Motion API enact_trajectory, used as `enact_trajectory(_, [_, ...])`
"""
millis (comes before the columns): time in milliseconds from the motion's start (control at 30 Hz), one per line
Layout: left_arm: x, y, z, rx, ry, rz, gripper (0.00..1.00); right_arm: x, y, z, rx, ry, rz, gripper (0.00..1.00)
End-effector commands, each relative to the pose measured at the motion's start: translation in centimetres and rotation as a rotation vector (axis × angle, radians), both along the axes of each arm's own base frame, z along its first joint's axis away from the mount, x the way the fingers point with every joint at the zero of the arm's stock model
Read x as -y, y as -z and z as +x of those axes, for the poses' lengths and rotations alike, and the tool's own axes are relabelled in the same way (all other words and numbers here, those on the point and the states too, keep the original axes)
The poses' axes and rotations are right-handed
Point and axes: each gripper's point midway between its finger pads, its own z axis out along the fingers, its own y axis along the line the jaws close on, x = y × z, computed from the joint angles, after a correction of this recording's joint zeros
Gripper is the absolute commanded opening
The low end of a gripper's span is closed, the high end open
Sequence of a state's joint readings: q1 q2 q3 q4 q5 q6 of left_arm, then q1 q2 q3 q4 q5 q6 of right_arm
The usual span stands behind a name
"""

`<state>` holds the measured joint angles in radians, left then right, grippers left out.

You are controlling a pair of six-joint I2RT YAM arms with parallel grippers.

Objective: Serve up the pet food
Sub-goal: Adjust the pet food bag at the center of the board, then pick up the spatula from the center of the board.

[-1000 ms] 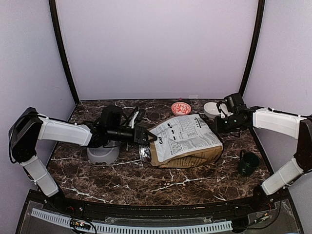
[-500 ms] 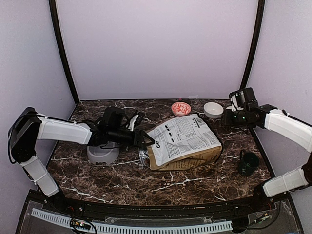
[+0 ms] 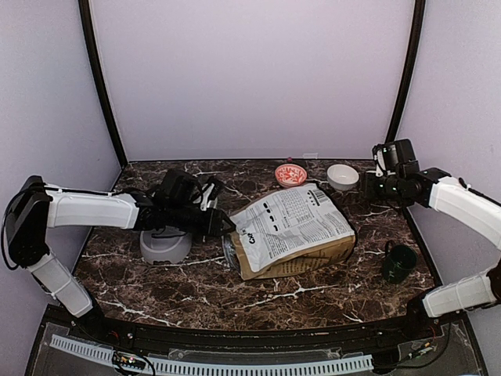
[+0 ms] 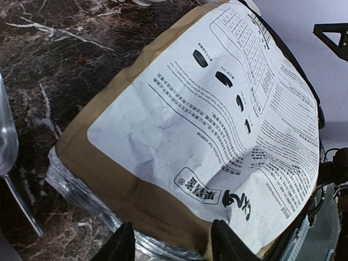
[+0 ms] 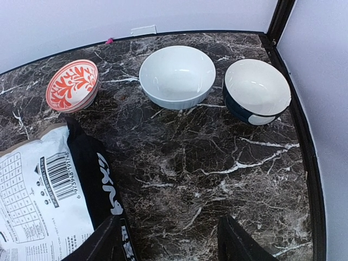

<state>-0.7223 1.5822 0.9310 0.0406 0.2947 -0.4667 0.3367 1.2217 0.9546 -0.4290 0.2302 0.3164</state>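
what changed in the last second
The right gripper drew back from the white bowl toward the table's right side, open and empty. The left gripper pulled slightly left at the bag's edge, and the bag seems to have shifted with it. Red bowl, grey feeder and dark cup stayed put.

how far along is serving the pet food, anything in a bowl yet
Barely begun. Done: nothing; the red patterned bowl, white bowl and dark bowl look empty. In hand: the left tool sits open at the edge of the flat-lying food bag; the right tool hovers open, empty, near the bowls. Left: getting kibble out of the bag and into a bowl.
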Motion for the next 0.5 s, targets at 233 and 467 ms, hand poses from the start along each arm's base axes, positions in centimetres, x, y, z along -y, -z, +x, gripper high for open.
enact_trajectory(233, [-5.3, -4.7, 3.1, 0.191, -0.143, 0.257, 0.58, 0.7, -1.7, 0.0, 0.058, 0.032, 0.005, 0.67])
enact_trajectory(467, [-6.7, -3.5, 4.4, 0.138, -0.175, 0.363, 0.61, 0.5, -2.0, -0.1, 0.060, 0.025, 0.015, 0.68])
